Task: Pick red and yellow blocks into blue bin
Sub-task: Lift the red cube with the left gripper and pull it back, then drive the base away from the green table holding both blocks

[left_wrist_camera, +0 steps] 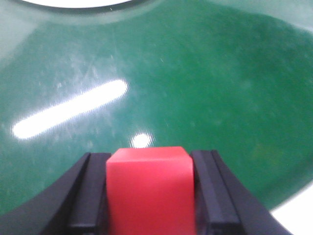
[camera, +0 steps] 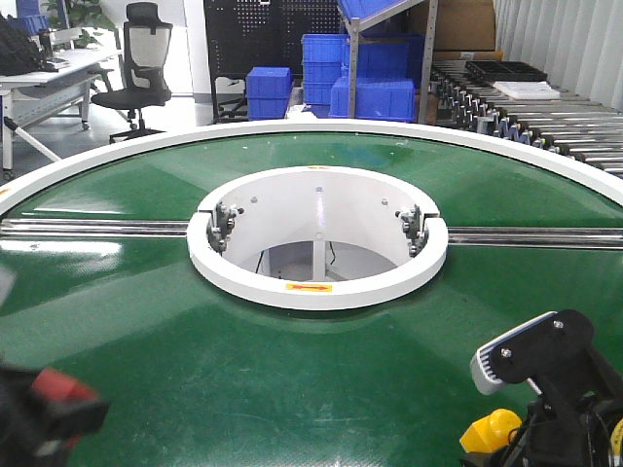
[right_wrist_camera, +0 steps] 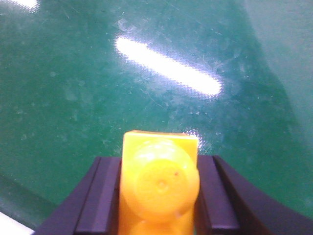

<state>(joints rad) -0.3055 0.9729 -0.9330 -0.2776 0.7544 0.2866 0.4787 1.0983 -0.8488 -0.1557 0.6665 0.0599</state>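
Gripping for transport, the left end effector (left_wrist_camera: 149,193) clamps the red cube (left_wrist_camera: 149,181); the right end effector (right_wrist_camera: 159,196) clamps the yellow brick (right_wrist_camera: 159,176).

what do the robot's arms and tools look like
The left tool and right tool each have two matte black, straight fingers with a lengthwise groove. In the front view the right arm is a black angular housing with a pale grey end cap and small silver screws; the left arm is a dark blur.
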